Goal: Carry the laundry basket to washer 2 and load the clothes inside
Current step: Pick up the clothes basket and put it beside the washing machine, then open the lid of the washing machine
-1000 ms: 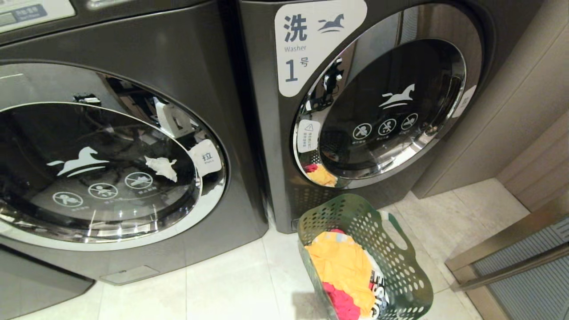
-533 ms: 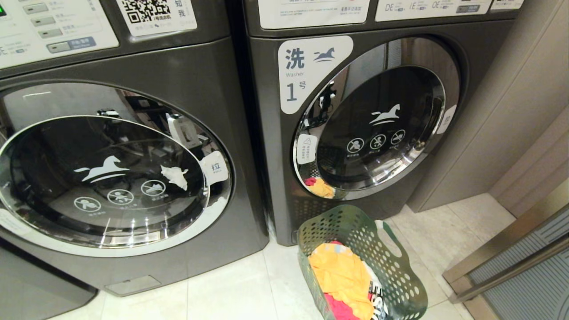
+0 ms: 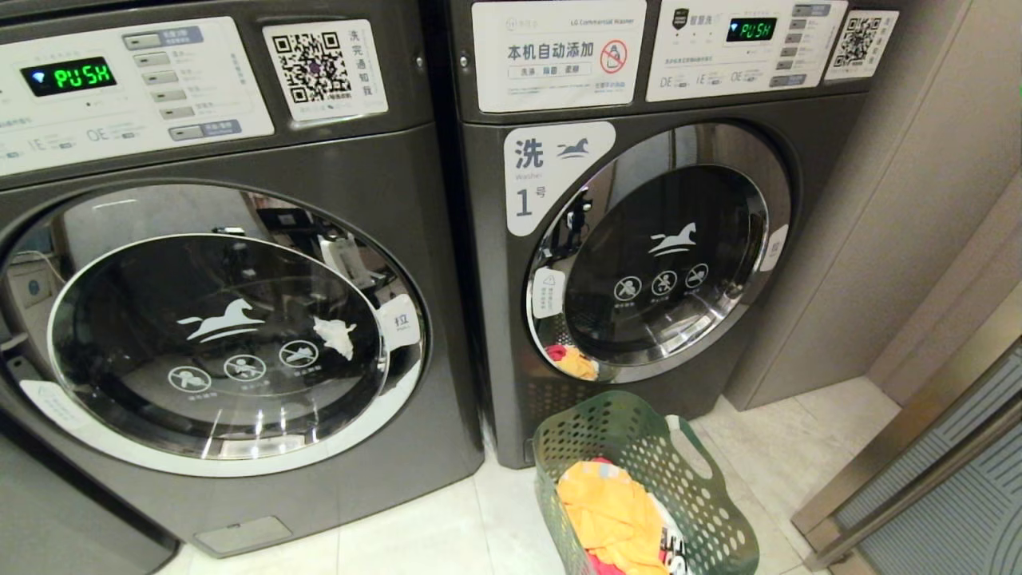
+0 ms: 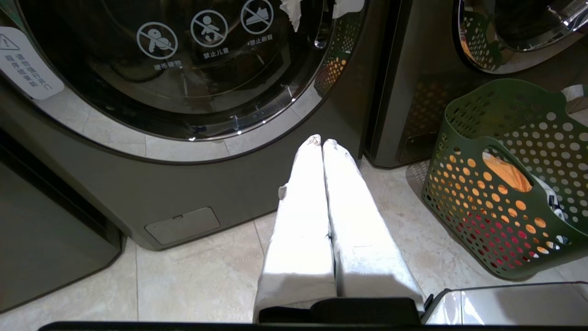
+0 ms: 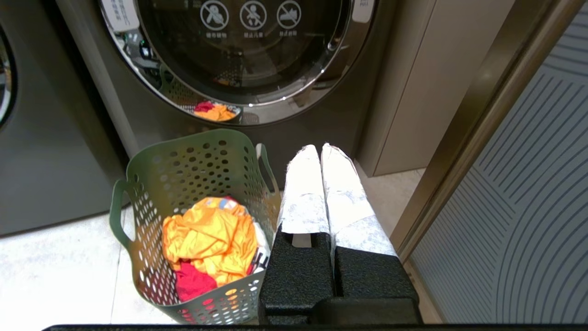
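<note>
The dark green laundry basket [image 3: 693, 497] stands on the tiled floor in front of the washer marked 1. The clothes [image 3: 611, 511] fill it: a yellow-orange garment on top, red-pink fabric [image 5: 193, 282] under it, and white printed fabric at the side. Washer 2 [image 3: 263, 160] is the dark grey machine on the left, its round glass door [image 3: 215, 343] closed, with a torn white sticker on it. No arm shows in the head view. My left gripper [image 4: 321, 140] is shut and empty, low before washer 2's door, with the basket [image 4: 487, 202] off to one side. My right gripper [image 5: 320, 147] is shut and empty beside the basket [image 5: 183, 165].
Washer 1 [image 3: 655, 263] stands right of washer 2, door closed, the basket mirrored in its chrome rim. A beige wall panel [image 3: 894, 200] and a metal-framed ribbed door [image 3: 918, 463] close off the right. Pale floor tiles [image 3: 415, 535] lie before washer 2.
The head view has swung upward: both control panels have come into view and the basket has slid toward the bottom edge. The camera moved; washers and basket stayed put.
</note>
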### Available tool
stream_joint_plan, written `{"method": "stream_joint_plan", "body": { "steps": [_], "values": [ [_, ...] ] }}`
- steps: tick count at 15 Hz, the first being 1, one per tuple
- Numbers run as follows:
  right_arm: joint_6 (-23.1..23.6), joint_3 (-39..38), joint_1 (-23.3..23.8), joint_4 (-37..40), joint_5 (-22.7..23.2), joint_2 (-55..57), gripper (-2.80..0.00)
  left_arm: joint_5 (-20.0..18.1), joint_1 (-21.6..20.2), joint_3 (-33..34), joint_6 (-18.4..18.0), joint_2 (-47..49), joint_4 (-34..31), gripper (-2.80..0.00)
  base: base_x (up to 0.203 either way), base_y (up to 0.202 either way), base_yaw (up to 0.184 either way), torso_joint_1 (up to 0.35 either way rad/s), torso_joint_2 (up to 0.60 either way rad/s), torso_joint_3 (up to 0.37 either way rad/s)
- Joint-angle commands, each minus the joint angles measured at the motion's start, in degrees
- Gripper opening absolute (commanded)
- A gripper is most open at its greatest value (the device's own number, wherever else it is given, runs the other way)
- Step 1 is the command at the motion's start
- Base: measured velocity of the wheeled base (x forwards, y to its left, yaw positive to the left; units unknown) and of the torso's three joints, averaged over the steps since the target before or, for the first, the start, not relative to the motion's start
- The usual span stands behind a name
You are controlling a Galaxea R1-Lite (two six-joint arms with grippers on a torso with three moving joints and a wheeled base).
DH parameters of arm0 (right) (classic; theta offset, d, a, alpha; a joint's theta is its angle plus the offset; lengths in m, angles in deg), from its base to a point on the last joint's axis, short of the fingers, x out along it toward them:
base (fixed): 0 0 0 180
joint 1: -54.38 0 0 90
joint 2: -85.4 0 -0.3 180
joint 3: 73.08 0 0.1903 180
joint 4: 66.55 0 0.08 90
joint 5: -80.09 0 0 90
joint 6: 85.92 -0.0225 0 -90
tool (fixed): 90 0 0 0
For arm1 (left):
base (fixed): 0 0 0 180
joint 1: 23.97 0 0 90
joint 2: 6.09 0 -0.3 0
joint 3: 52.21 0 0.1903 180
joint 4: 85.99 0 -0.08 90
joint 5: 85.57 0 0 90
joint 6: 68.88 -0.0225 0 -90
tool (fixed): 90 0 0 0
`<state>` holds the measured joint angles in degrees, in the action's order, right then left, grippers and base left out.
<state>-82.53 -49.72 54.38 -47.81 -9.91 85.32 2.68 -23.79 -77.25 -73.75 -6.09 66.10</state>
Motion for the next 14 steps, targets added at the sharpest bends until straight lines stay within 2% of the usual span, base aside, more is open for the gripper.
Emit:
{"method": "stream_joint_plan", "body": {
  "steps": [1, 4, 10, 14],
  "values": [
    [0.0, -2.0, 0.0, -0.1, 0.0, 0.1, -2.80, 0.1, 0.0, 0.0, 0.0, 0.0, 0.0, -2.80, 0.000, 0.000, 0.000, 0.005, 0.00, 0.195],
    [0.0, -2.0, 0.0, 0.0, 0.0, 0.1, -2.80, 0.3, 0.0, 0.1, 0.1, 0.0, 0.0, -2.80, 0.000, 0.000, 0.000, 0.002, 0.00, 0.184],
    [-0.1, -2.0, 0.0, -0.1, -0.1, 0.1, -2.80, 0.3, 0.0, 0.1, 0.3, 0.0, 0.1, -2.80, 0.000, 0.000, 0.000, 0.001, 0.00, 0.026],
    [-0.2, -2.0, 0.0, 0.0, -0.1, 0.1, -2.80, 0.3, 0.0, 0.1, 0.4, 0.0, 0.1, -2.80, 0.002, -0.006, 0.157, 0.003, 0.00, 0.004]
  ]
}}
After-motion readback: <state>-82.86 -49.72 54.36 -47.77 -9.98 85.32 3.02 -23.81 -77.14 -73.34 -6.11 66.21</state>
